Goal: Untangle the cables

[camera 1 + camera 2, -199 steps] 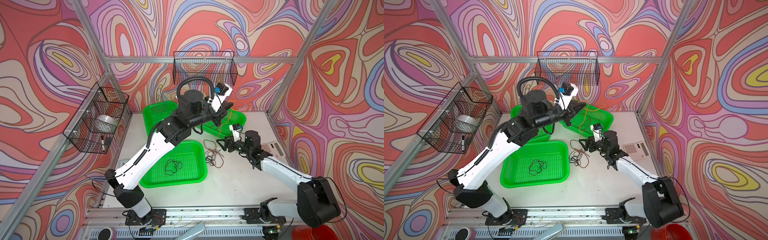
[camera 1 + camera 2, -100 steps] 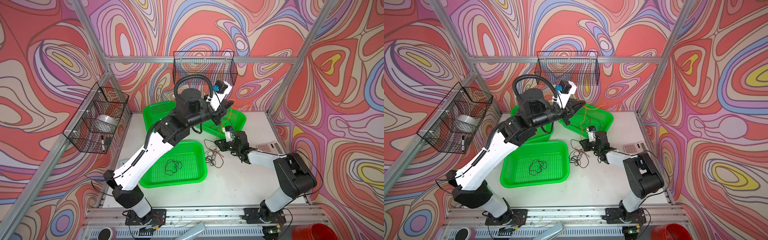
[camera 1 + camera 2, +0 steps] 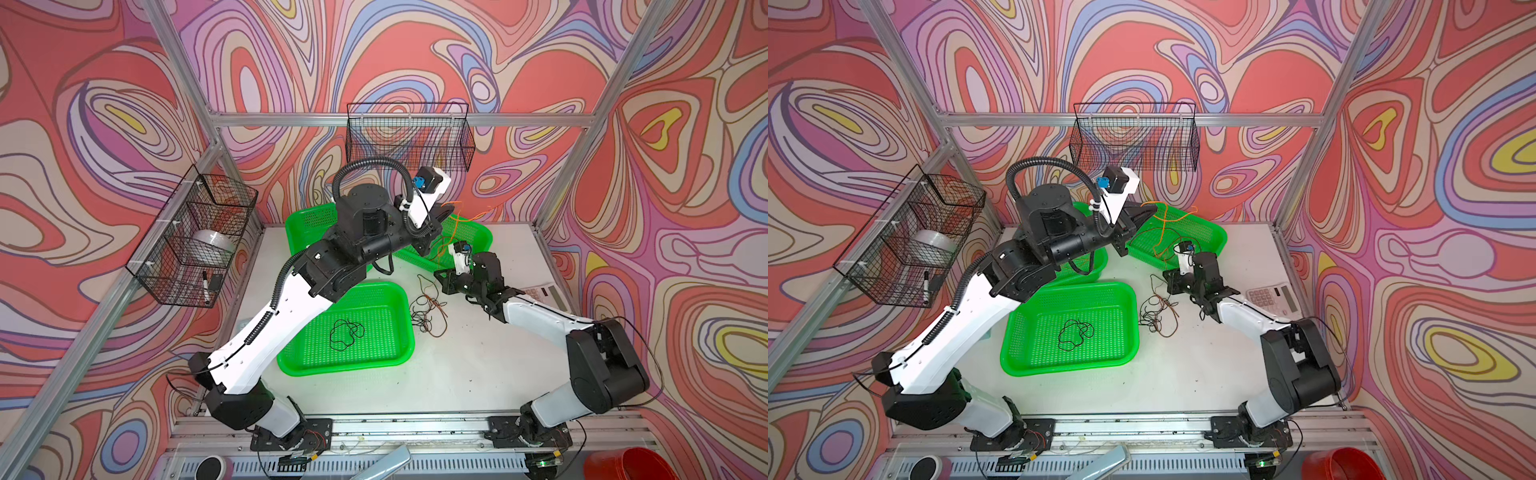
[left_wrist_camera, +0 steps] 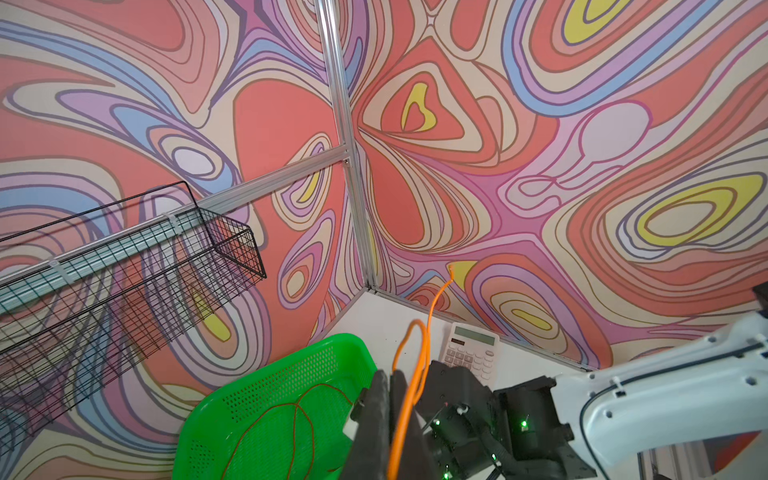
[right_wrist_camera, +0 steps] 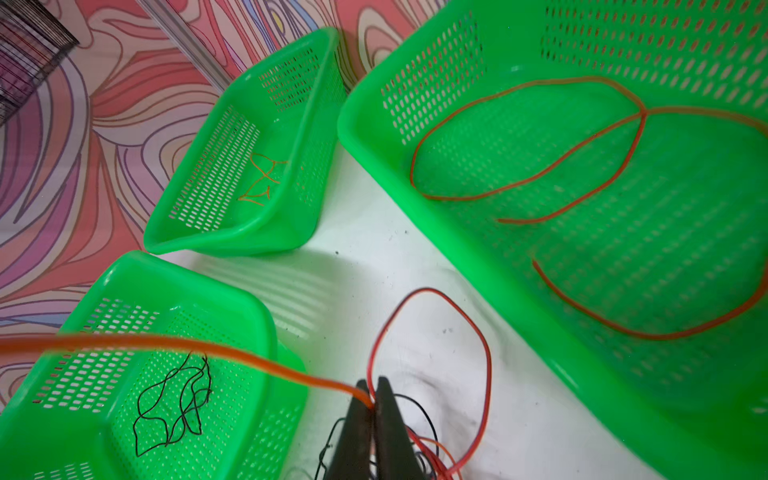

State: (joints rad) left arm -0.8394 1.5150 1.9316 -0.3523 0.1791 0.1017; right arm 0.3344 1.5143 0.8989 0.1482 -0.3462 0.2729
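counter [image 3: 478, 365]: a white surface is filling the floor of a booth with swirling patterned walls.
left arm [image 3: 291, 316]: is reaching from the near left corner toward the back, raised above the far baskets.
right arm [image 3: 540, 320]: is stretching low from the near right corner toward the middle of the counter.
near green basket [image 3: 345, 369]: is sitting mid-counter, with a black cable [image 3: 347, 332] lying loose on its floor.
far right green basket [image 5: 415, 75]: is sitting at the back, with a red-brown cable [image 5: 642, 112] lying in wide loops inside.
far left green basket [image 5: 232, 237]: is sitting beside it, holding a small orange cable [image 5: 264, 178].
calculator [image 3: 1273, 297]: is lying near the right wall, just behind the right arm.
tangle [image 3: 428, 311]: black, red and brown cables are lying knotted on the bare counter, just right of the near green basket.
orange cable [image 3: 1160, 232]: is hanging in the air from the left arm down to the right arm, over the far right green basket.
left jaws: are clenching the orange cable, a loop of it sticking out past the tips.
right jaws: are clenching the lower end of the orange cable just above the tangle; a red loop is rising from the same spot, and i cannot tell whether it is pinched too.
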